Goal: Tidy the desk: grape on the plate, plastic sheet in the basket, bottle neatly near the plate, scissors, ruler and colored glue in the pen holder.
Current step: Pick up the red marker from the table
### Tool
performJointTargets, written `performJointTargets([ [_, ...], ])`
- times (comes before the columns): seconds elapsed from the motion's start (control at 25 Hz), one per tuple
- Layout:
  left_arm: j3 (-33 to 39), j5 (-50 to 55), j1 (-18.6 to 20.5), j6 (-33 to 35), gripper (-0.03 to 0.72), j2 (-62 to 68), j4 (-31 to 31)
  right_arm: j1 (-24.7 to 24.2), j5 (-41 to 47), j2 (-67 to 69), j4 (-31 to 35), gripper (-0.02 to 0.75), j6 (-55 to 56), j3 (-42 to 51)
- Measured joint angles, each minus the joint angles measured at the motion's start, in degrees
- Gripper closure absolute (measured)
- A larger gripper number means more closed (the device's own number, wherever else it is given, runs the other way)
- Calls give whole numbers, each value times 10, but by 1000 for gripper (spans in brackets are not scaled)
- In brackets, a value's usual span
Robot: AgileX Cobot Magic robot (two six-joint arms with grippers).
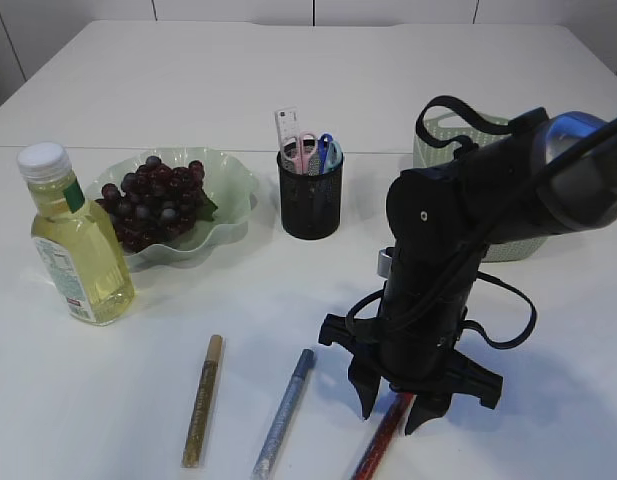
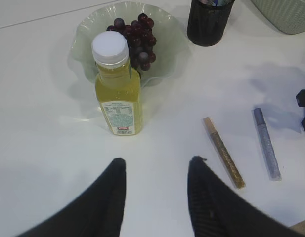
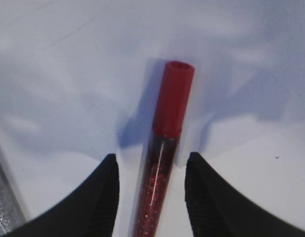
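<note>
1. Look at the bottle (image 2: 117, 89): it carries a white label (image 2: 121, 116) with small print and a red bar at its foot, but you cannot read a single word of it.
2. In the exterior view the same label (image 1: 70, 272) shows at the bottle's 7 o'clock side, again too blurred to read.
3. The ruler (image 1: 288, 128) in the pen holder (image 1: 310, 195) has fine markings, but no number is legible.

Grapes (image 1: 156, 203) sit on the green plate (image 1: 231, 185), bottle (image 1: 76, 237) upright just left of it; gold (image 1: 203, 400), silver (image 1: 284, 411) and red glue (image 1: 382, 437) lie flat in front.
</note>
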Motion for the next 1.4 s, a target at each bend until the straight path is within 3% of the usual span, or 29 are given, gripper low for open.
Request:
performJointTargets([
  [0.88,0,0,0,0,379,0,0,0,0,12,0,388,-1,0],
  [1.4,0,0,0,0,379,0,0,0,0,12,0,479,-1,0],
])
